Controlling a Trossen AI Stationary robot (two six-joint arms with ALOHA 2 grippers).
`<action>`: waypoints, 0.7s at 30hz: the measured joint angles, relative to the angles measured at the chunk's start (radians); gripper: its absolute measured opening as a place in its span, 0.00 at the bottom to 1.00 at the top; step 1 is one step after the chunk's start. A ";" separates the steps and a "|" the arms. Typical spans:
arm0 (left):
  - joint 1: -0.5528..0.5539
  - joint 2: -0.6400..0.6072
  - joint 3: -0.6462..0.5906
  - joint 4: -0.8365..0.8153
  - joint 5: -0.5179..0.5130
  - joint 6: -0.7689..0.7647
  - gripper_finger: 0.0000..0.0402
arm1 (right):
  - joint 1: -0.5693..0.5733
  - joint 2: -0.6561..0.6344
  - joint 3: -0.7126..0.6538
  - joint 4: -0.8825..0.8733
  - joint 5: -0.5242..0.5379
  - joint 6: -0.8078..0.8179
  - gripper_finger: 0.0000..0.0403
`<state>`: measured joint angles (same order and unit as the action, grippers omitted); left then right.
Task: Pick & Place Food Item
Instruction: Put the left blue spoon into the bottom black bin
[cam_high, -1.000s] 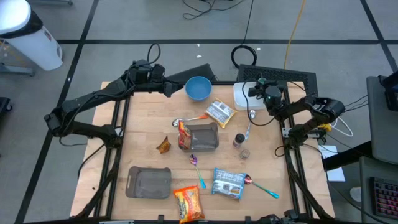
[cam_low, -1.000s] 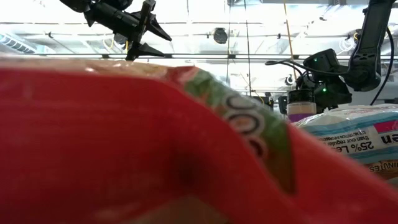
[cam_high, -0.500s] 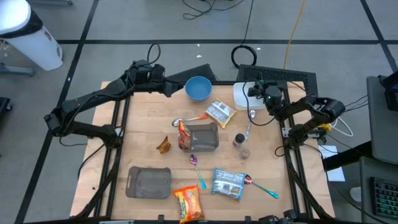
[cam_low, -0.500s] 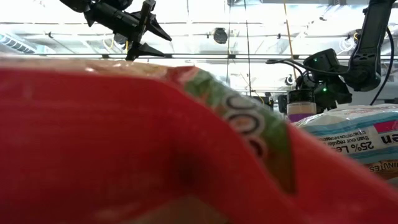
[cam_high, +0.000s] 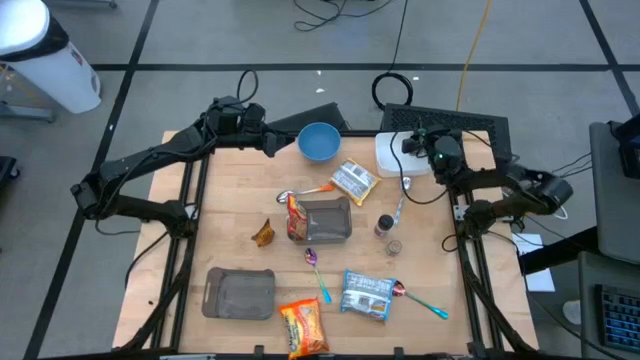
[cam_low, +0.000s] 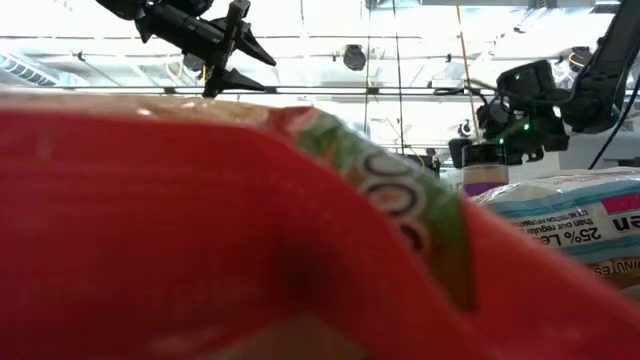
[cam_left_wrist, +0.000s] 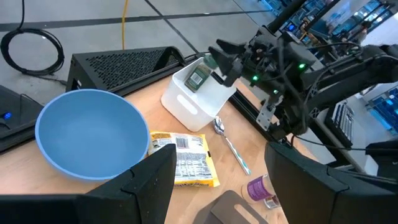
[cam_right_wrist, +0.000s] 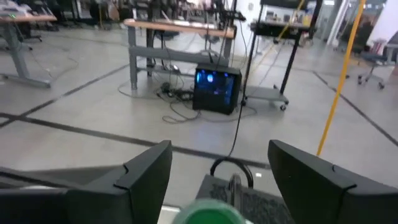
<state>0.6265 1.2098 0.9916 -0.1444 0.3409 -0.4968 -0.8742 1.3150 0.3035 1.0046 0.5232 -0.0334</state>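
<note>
A small green-topped food item (cam_left_wrist: 199, 78) sits at the far right corner of the white container (cam_left_wrist: 189, 102), at the table's far right; it also shows in the high view (cam_high: 419, 131) and low in the right wrist view (cam_right_wrist: 208, 214). My right gripper (cam_high: 414, 141) is open just to the right of the item, fingers wide apart and pointing toward the table's far side. I cannot tell whether a finger touches the item. My left gripper (cam_high: 275, 143) is open and empty, held above the table's far left beside the blue bowl (cam_high: 319, 141).
A yellow packet (cam_high: 355, 181) lies near the bowl. A grey tray (cam_high: 325, 222) holds a red packet at mid-table. A spice jar (cam_high: 385, 225), three spoons, a blue packet (cam_high: 366, 295), a red noodle packet (cam_high: 303, 325) and a flat grey tray (cam_high: 240, 293) lie nearer.
My right gripper has risen a little, and its arm has swung out to the right. The green-topped item has stayed at the white container.
</note>
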 joint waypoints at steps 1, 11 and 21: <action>0.000 0.000 0.000 0.001 0.000 0.001 0.62 | 0.008 -0.026 0.000 -0.017 0.000 -0.009 0.64; 0.002 0.000 0.000 0.045 0.053 0.025 0.62 | 0.234 -0.306 0.035 -0.164 -0.001 -0.126 0.63; 0.002 -0.001 0.018 0.136 0.179 0.027 0.62 | 0.514 -0.374 0.304 -0.286 -0.003 -0.120 0.63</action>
<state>0.6289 1.2093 1.0092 -0.0088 0.5202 -0.4696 -0.3597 0.9407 0.6079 0.7187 0.5206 -0.1533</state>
